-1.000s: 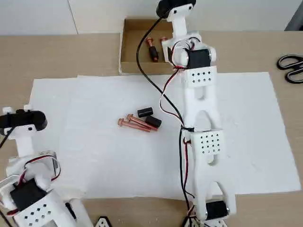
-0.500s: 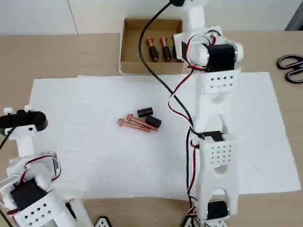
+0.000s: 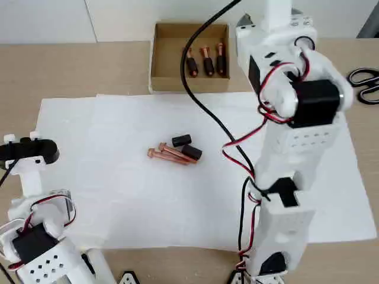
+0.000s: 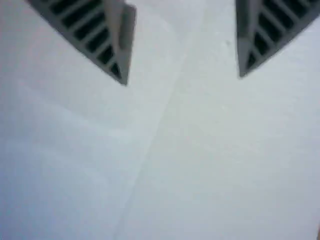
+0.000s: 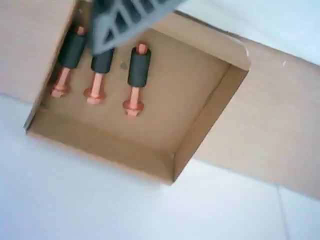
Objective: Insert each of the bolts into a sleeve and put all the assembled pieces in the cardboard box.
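Three sleeved bolts [image 3: 206, 61] lie in the cardboard box [image 3: 166, 59]; left jaws gape wide, empty, over white paper [image 4: 200, 175]; right jaws' state cannot be told

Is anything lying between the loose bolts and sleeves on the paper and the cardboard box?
Nothing lies on the paper between the bolts, sleeves and the cardboard box. Only the right arm's black cable crosses that stretch.

Three sleeved bolts [image 5: 102, 63] lie in the cardboard box [image 5: 207, 120]
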{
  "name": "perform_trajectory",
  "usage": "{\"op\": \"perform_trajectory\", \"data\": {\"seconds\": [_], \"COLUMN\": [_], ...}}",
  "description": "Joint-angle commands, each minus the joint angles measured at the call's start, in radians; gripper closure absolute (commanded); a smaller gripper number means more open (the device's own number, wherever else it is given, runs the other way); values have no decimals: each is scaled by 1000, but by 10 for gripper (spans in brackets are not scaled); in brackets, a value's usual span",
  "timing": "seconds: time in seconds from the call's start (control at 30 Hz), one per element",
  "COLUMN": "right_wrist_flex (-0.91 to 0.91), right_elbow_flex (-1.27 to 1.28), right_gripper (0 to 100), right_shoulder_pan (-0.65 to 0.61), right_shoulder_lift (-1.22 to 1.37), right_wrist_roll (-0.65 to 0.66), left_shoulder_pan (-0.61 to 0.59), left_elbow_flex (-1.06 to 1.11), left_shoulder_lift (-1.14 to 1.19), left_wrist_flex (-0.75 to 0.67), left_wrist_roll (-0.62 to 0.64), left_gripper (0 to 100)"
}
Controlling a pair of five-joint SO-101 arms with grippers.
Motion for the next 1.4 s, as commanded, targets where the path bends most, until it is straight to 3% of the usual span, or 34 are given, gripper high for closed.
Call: {"op": "perform_trajectory", "data": {"seconds": [0.0,0.23,0.4,0.6,0.97,1.17,1.37], "right_wrist_flex": [7,-4,-48,-33,-302,-286,-226], "right_elbow_flex": [232,944,1270,1451,1923,1996,1999], "right_gripper": [761,761,761,760,759,759,759], "right_shoulder_pan": [8,2,-1,-25,-61,-73,-70], "right_shoulder_lift": [-185,-519,-648,-808,-806,-730,-690], "right_wrist_roll": [11,38,58,63,69,287,365], "left_shoulder_pan": [-3,-3,-3,-3,-8,-3,-3], "left_elbow_flex": [-5,-4,-4,-2,-2,-2,-2], "left_shoulder_lift": [-12,-12,-12,-12,-12,-12,-12], "left_wrist_flex": [-18,-18,-18,-18,-18,-18,-20], "left_wrist_roll": [-5,-5,-5,-5,-5,-5,-5], "left_gripper": [863,863,863,863,863,863,863]}}
